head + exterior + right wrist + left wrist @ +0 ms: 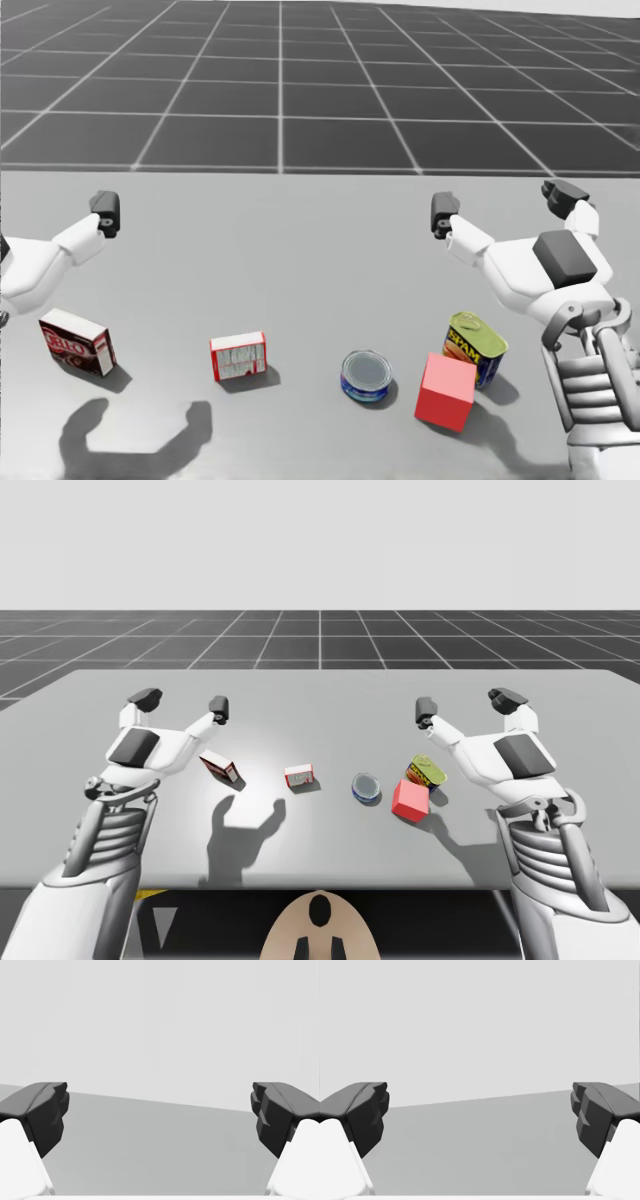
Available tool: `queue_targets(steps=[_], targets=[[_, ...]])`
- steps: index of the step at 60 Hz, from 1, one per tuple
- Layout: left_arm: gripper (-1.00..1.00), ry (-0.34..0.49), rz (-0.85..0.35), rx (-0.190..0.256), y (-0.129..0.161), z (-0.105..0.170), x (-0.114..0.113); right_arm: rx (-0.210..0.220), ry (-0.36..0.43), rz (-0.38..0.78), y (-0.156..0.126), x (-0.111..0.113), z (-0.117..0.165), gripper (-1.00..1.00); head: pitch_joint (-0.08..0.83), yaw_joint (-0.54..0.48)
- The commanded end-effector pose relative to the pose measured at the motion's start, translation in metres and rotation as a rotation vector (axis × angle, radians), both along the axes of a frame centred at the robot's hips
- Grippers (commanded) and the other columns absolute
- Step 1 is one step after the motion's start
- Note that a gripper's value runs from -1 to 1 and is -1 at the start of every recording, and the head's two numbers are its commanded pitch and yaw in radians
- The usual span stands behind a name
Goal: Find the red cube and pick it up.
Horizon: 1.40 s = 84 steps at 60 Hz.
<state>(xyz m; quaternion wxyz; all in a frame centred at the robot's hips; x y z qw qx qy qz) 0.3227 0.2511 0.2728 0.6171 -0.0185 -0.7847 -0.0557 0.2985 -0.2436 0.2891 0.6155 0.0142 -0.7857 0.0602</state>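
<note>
One red cube (445, 392) nearest, untouched, just beside a tilted yellow can (476, 349), blue tin (366, 375) near | farther back, right gripper (466, 704) and left gripper (181, 702) both spread wide, empty | step, I'd say: cube found, reach not begun | next: right gripper should come back over the cube, lower, close.

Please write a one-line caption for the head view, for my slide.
Right hand open above the grey table; red cube rests untouched beside a yellow-and-blue can.
</note>
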Motion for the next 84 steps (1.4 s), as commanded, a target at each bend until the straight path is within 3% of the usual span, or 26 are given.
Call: queue_targets(steps=[1, 21, 34, 48, 56, 63, 75, 84], targets=[[-1.00, -0.011, -0.006, 0.003, 0.000, 0.003, -0.003, -0.007, 0.002, -0.002, 0.000, 0.001, 0.000, -1.00, 0.510, -0.13], [-1.00, -0.021, -0.021, 0.007, -0.003, 0.006, -0.007, -0.012, 0.001, 0.001, 0.002, -0.001, 0.000, -1.00, 0.703, -0.33], [-1.00, -0.022, -0.021, 0.006, -0.004, 0.006, -0.007, 0.004, 0.011, 0.013, 0.000, -0.010, 0.006, -1.00, 0.738, -0.34], [-1.00, -0.010, -0.010, 0.003, -0.005, 0.005, -0.007, 0.022, 0.060, 0.001, 0.015, -0.068, 0.013, -1.00, 0.738, -0.32], [-1.00, -0.009, -0.009, 0.003, -0.005, 0.005, -0.007, 0.043, 0.127, 0.002, 0.030, -0.096, -0.007, -1.00, 0.736, -0.32], [-1.00, -0.010, -0.010, 0.006, -0.005, 0.004, -0.006, 0.032, 0.174, 0.025, 0.038, -0.112, -0.031, -1.00, 0.735, -0.32], [-1.00, -0.005, -0.008, 0.011, -0.007, 0.003, -0.006, 0.063, 0.250, 0.014, 0.048, -0.122, -0.065, -1.00, 0.738, -0.31], [-1.00, -0.002, -0.006, 0.017, -0.008, 0.002, -0.005, 0.123, 0.341, -0.022, 0.054, -0.120, -0.096, -1.00, 0.738, -0.31]])
